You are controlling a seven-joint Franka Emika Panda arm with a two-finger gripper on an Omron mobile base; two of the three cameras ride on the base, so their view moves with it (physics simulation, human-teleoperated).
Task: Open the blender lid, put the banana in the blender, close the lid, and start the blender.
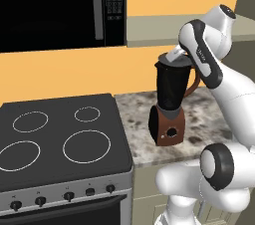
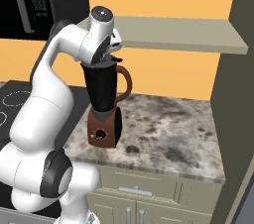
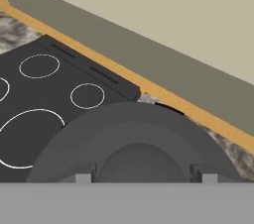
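Left base view: arm bends over the blender [image 1: 172,97], hand [image 1: 172,57] pinching the blender lid [image 3: 134,143].

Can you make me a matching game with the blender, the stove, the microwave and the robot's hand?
Things:
1. blender
2. stove
3. microwave
4. end effector

Places:
A. flat and black with white rings
B. up on the wall above the burners
C. right at the jar's top, over the blender lid
D. standing on the speckled counter

Pairs: 1-D, 2-A, 3-B, 4-C
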